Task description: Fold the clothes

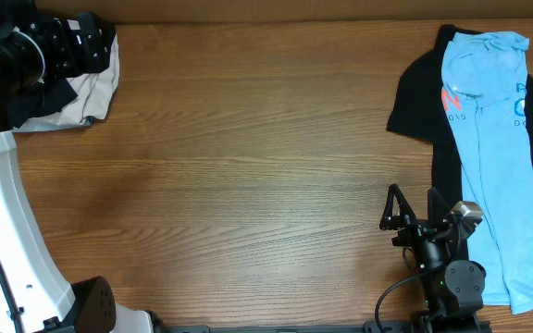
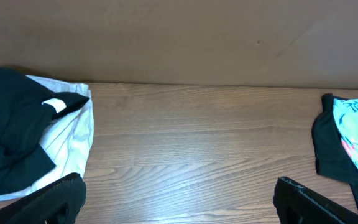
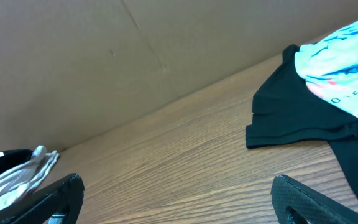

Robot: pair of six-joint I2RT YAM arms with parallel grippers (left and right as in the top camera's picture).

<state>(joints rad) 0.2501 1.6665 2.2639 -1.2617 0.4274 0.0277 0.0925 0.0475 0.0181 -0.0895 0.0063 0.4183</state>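
— Wooden table (image 1: 248, 166), cardboard wall (image 2: 166, 37) behind; what lies where?
— Far left corner: black T-shirt (image 2: 8, 143) bunched on a beige garment (image 1: 95, 88); on the right, a light blue tee (image 1: 493, 148) lies over a black shirt (image 1: 415, 106).
— And the arms?
— Both left gripper (image 2: 179, 202) and right gripper (image 1: 412, 211) gape wide; neither holds anything.

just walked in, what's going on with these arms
Neither arm holds anything right now. The left gripper hangs open by a black T-shirt heaped on a pale garment at the far left. The right gripper is open beside a light blue tee lying on a black shirt.
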